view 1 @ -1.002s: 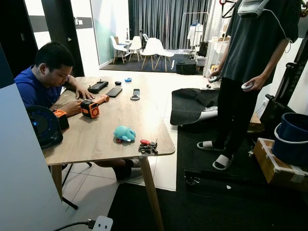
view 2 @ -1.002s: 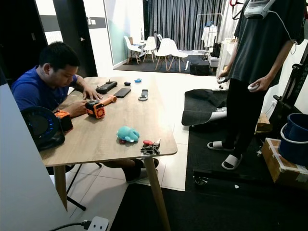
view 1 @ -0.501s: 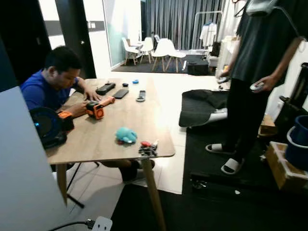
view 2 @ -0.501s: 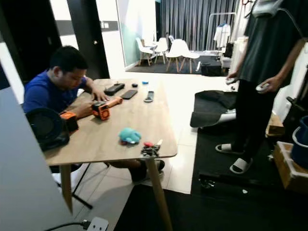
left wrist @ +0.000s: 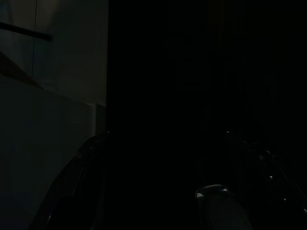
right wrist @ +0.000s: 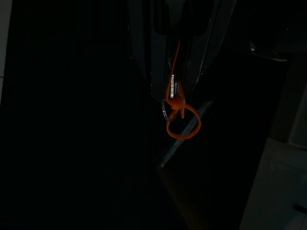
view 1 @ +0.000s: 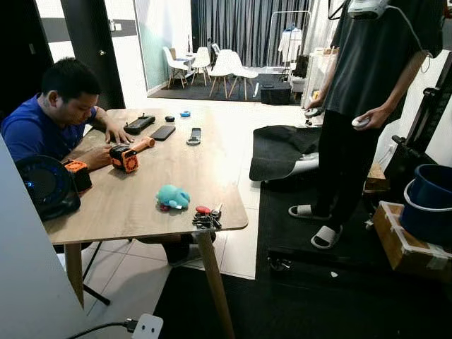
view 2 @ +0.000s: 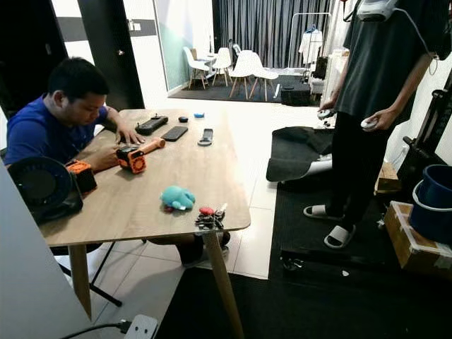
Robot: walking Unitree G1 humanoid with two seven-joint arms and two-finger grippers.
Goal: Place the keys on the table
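Orange loop and small metal ring of the keys (right wrist: 178, 111) hung from between the right gripper (right wrist: 175, 91) jaws, which were closed on them, in the dark right wrist view; dangling just below the jaw tips, touching nothing else visible. Left gripper: left wrist view too dark, cannot tell the state of its jaws.

Wooden surface (view 1: 141, 201) stood ahead and to the robot's left in the head views, well away from the held keys. Another bunch of keys with a red tag (view 1: 205, 217) lay near the front right corner of the surface, just beside a teal plush toy (view 1: 171, 196). Farther along sat an orange and black tool (view 1: 124, 157), a black phone (view 1: 163, 133), a black remote (view 1: 140, 124), a small dark device (view 1: 193, 135) and a blue disc (view 1: 184, 113). A round black fan (view 1: 41, 186) stood at the near left end.

Seated person in a blue shirt (view 1: 44, 127) had both hands on the surface by the orange tool. Standing person in dark clothes and white sandals (view 1: 360, 106) held small controllers in each hand, on a black mat (view 1: 339, 282). Blue bucket (view 1: 428, 201) and cardboard box (view 1: 406, 244) at far right.
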